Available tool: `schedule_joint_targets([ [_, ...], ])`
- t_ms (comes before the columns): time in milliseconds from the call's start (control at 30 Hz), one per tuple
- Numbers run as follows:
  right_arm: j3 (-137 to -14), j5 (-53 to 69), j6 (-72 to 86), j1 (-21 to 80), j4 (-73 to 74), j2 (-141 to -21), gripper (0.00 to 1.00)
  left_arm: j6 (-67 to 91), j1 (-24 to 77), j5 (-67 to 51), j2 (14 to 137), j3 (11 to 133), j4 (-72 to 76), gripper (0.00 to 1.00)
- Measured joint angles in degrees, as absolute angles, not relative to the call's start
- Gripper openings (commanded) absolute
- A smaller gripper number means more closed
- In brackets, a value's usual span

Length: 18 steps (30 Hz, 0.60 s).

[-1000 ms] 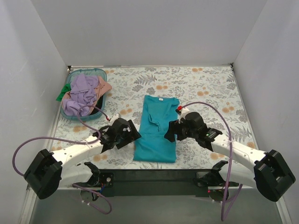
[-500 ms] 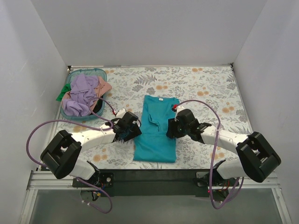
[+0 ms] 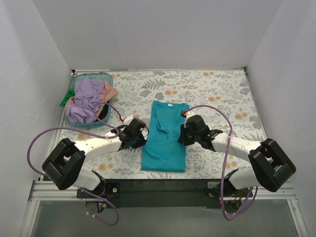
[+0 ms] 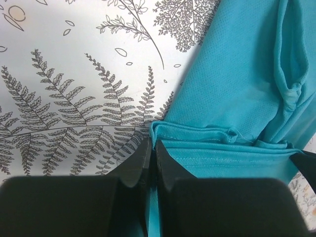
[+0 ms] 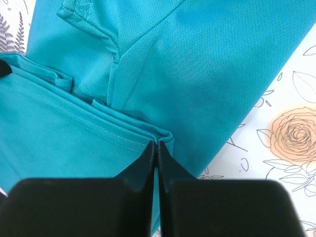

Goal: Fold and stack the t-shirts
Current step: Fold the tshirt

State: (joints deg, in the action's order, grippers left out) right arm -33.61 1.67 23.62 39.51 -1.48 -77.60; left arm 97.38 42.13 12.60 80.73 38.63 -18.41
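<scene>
Now the teal t-shirt (image 3: 165, 129) lies centred on the tabletop (image 3: 217, 94); left pincer (image 4: 152, 148) and right pincer (image 5: 156, 146) each clamp shut on its doubled hem. Such shallow bites could shed a layer, undoing the fold.

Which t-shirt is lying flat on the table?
The teal-blue t-shirt, pinched by the left gripper and right gripper; the lavender shirt, salmon-pink shirt and green shirt are heaped in the basket.
</scene>
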Motion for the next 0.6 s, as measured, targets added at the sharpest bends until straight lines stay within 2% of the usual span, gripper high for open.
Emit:
schedule_joint_targets([
  [167,-33.6,1.8,23.8,39.9,-1.2,-75.8,0.01,96.4,42.1,11.4,78.3,38.6,-18.5,0.00],
  [400,-33.1,1.7,24.2,40.6,0.1,-64.2,0.01,94.2,42.2,8.3,72.3,38.7,-16.9,0.00],
  [600,-32.0,-0.6,25.1,40.6,1.7,-61.9,0.01,92.5,42.2,7.3,74.5,40.7,-14.9,0.00],
])
